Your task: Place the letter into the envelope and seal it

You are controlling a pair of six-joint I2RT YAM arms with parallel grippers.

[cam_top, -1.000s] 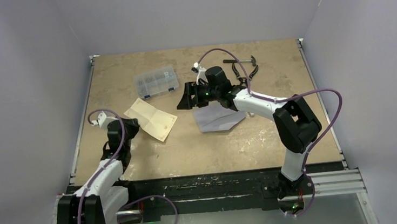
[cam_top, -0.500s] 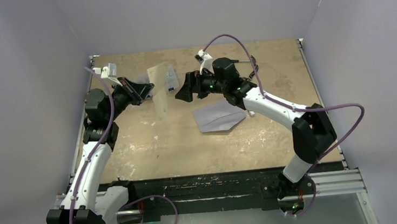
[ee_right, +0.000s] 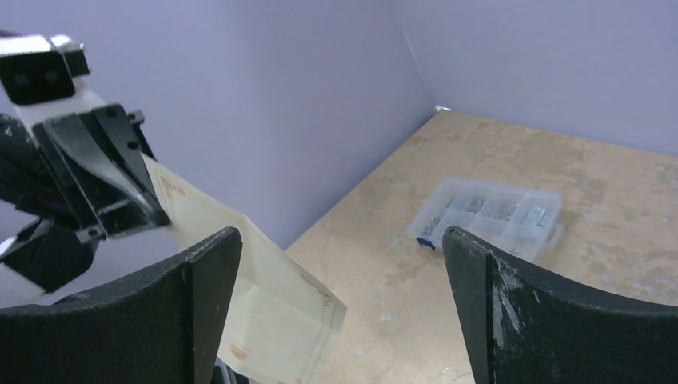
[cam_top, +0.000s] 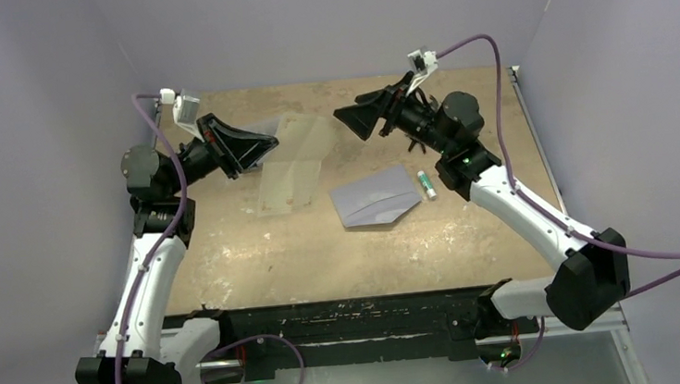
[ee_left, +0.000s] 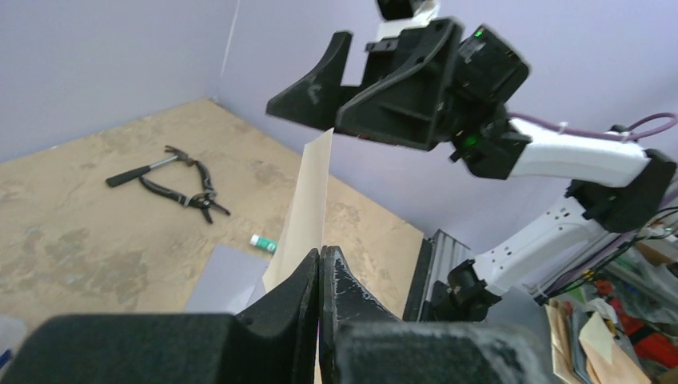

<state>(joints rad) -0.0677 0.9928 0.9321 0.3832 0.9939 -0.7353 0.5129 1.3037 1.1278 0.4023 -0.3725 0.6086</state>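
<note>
Cream letter aloft in left pincer

We see a clear compartment box toward the far left corner of the desk, a hammer and black pliers lying together by the far edge, and a green-capped tube toward the right edge.

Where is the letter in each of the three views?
Top external: the letter is left of centre, held up off the table, just left of the envelope.
Left wrist: the letter is at centre, seen edge-on, as a narrow cream strip.
Right wrist: the letter is at lower left, its bordered face showing.
Shared landmark: the left gripper, shut on the letter's edge in every view.
</note>
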